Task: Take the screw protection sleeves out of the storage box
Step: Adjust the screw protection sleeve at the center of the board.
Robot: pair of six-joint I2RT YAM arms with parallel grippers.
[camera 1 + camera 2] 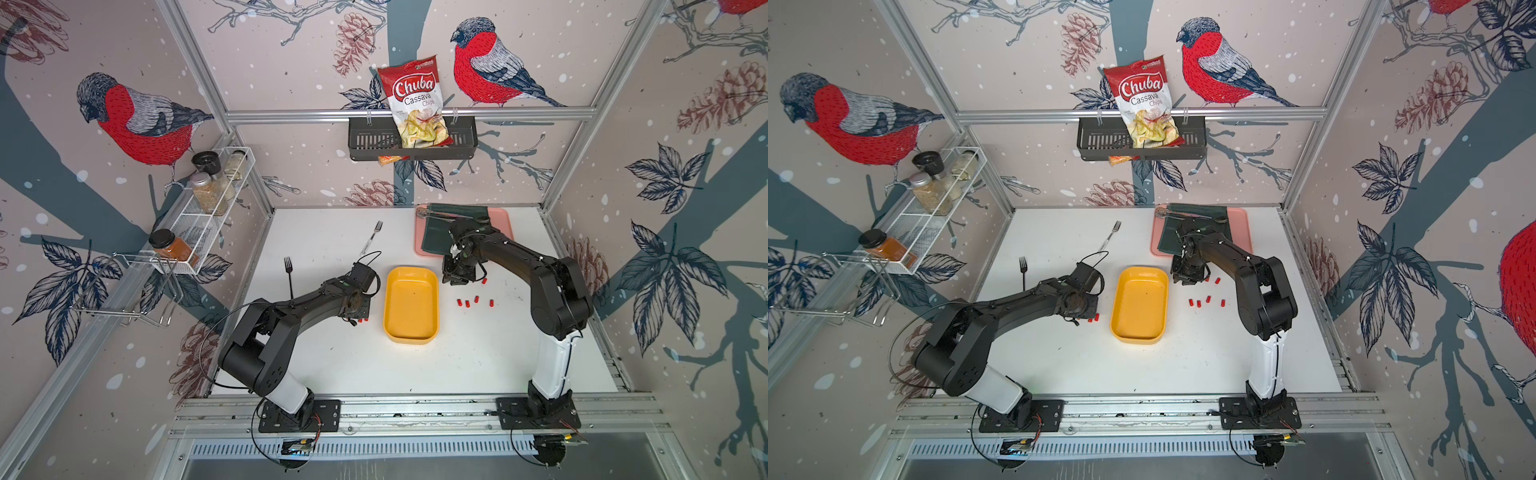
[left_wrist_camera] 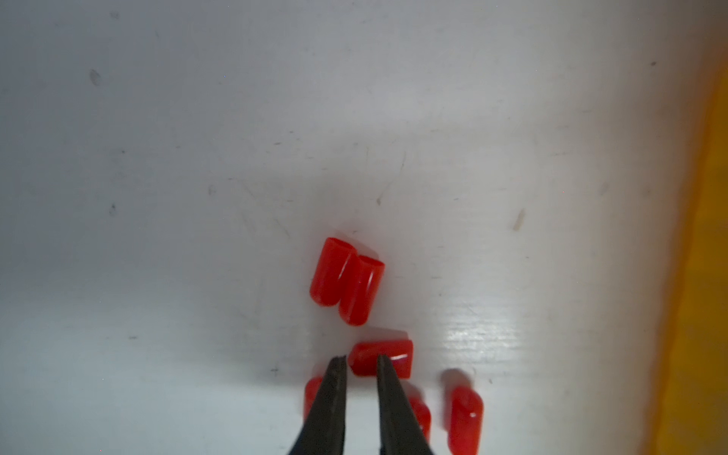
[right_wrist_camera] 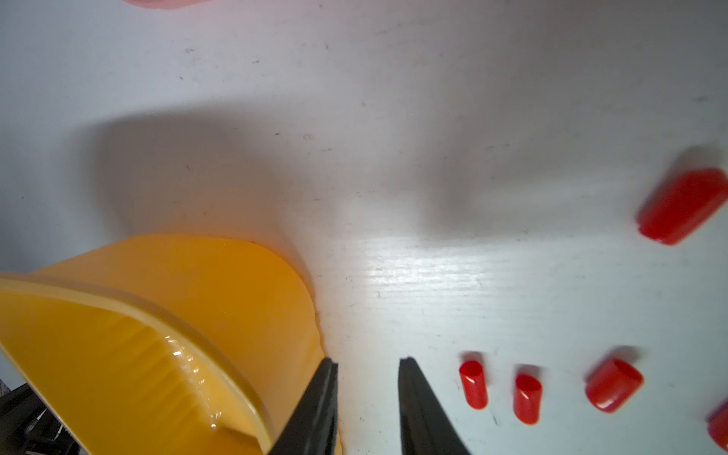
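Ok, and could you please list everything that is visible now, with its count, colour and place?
box: one, yellow, middle of the table, empty.
caps: about eleven, red, on the table; five right of the box, six left of it.
forks: two, one black, one silver, on the table left of the box.
tray: one, pink, far right corner, under a dark green cloth.
chips bag: one, red and white, in the black basket on the back wall.
jars: four, in the white rack on the left wall.
left pincer: one, black, slightly open, over the left caps.
right pincer: one, black, open, empty, beside the box.
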